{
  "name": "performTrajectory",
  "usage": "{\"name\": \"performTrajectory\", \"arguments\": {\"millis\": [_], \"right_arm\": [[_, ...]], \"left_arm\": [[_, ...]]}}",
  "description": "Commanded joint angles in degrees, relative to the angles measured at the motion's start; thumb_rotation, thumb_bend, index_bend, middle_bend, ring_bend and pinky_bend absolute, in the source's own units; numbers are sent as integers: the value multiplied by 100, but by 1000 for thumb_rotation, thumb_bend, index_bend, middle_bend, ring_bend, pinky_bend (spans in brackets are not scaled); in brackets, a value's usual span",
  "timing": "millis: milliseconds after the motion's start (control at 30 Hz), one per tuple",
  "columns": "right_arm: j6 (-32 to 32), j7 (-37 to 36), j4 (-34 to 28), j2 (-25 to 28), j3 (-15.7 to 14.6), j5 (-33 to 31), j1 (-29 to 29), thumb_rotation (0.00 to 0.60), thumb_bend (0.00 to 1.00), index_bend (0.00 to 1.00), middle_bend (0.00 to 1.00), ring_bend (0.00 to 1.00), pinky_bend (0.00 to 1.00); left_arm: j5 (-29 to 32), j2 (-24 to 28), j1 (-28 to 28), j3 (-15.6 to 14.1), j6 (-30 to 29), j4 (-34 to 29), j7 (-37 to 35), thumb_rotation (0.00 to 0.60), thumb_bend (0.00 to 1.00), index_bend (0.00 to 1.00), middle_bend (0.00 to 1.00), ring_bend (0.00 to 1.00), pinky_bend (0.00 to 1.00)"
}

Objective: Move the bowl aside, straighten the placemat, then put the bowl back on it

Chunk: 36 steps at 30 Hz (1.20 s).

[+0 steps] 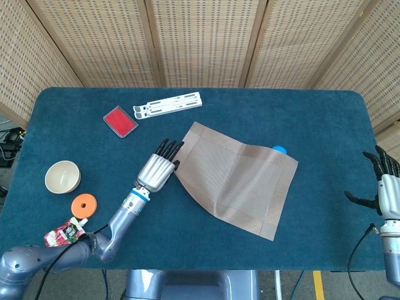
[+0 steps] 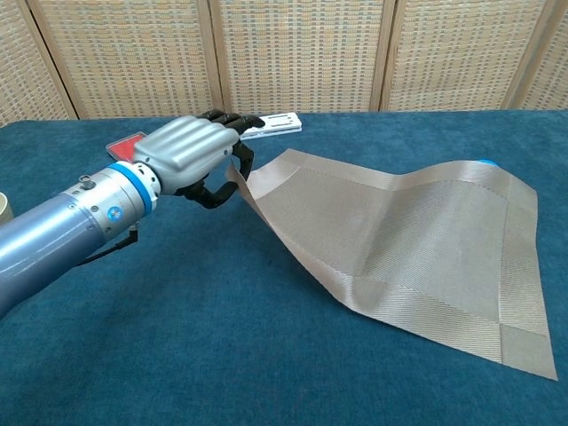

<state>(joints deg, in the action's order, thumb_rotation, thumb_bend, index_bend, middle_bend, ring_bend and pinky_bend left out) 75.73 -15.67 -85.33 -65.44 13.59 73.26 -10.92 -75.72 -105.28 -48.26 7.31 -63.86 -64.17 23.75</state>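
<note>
Far left on the blue worktop [image 1: 325,112] sits the bowl [image 1: 62,176], upright and well apart from the placemat, with an orange disc [image 1: 84,204] just beside it and a red snack pouch [image 1: 64,232] nearer the edge. Further back lie a red card [image 1: 120,120] and a white folding stand [image 1: 169,104]. Now the left robot hand [image 1: 156,170]: it grips the placemat [image 1: 234,178] by its left edge, that edge lifted off the cloth, the mat lying skewed with a ripple through its middle. A small blue object [image 1: 279,150] peeks out at the mat's far corner. Far right, the right robot hand [image 1: 382,187] hangs off the worktop's edge, fingers spread, holding nothing.
</note>
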Motion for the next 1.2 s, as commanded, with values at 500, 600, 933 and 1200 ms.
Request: {"name": "performTrajectory", "arguments": {"millis": [500, 600, 933, 1200], "right_arm": [[21, 117, -177, 29, -101, 116, 0, 600, 168, 182, 0, 0, 0], [31, 112, -186, 32, -105, 119, 4, 600, 168, 182, 0, 0, 0], [43, 80, -212, 46, -126, 156, 4, 600, 168, 182, 0, 0, 0], [24, 107, -217, 32, -151, 165, -7, 600, 168, 182, 0, 0, 0]], "left_arm": [[-1169, 1309, 915, -1465, -276, -2222, 642, 600, 545, 845, 0, 0, 0], [-1252, 1353, 988, -1470, -312, -2287, 667, 600, 547, 847, 0, 0, 0], [-1434, 1502, 1168, -1499, -273, -2371, 717, 600, 549, 851, 0, 0, 0], [-1542, 1598, 1286, -1512, -272, -2411, 713, 600, 549, 823, 0, 0, 0]]}}
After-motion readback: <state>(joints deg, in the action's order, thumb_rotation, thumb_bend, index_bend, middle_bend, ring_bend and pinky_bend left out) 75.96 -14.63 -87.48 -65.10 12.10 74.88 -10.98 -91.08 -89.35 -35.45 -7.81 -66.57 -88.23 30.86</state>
